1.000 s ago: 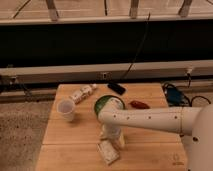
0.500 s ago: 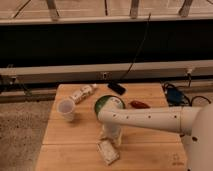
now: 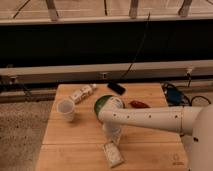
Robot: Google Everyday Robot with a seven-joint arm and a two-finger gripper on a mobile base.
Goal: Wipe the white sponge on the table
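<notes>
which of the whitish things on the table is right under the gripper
The white sponge, the flat pad near the table's front edge, directly below the gripper. The translucent cup and white tube sit further back, left.

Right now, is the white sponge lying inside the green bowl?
No: the white sponge lies flat on the table near its front edge, below the tool, while the green bowl sits farther back.

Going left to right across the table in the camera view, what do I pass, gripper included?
Translucent cup → white tube with dark markings → gripper, closing on the white sponge → red object, all on the table. The green bowl and black device overlap the arm's span, so I leave them out.
</notes>
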